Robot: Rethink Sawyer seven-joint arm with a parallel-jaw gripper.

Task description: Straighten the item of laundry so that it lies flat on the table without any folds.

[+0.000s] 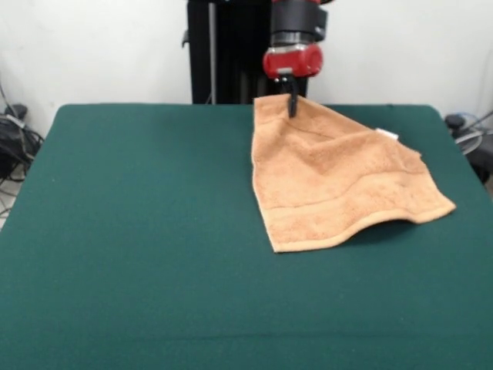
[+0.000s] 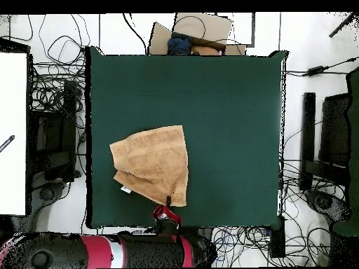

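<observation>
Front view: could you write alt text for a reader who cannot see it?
A light orange-tan terry-cloth towel lies rumpled on the dark green table, right of centre. The red and black arm's hand meets the towel's far corner.

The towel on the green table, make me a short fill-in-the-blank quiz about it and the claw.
1. The towel lies on a table whose top is dark ____.
2. The claw is at the towel's corner nearest the robot's ____.
3. The small tag on the towel's edge is ____ in colour.
4. The number of towels on the table is ____.

Missing words: green; base; white; one.
</observation>
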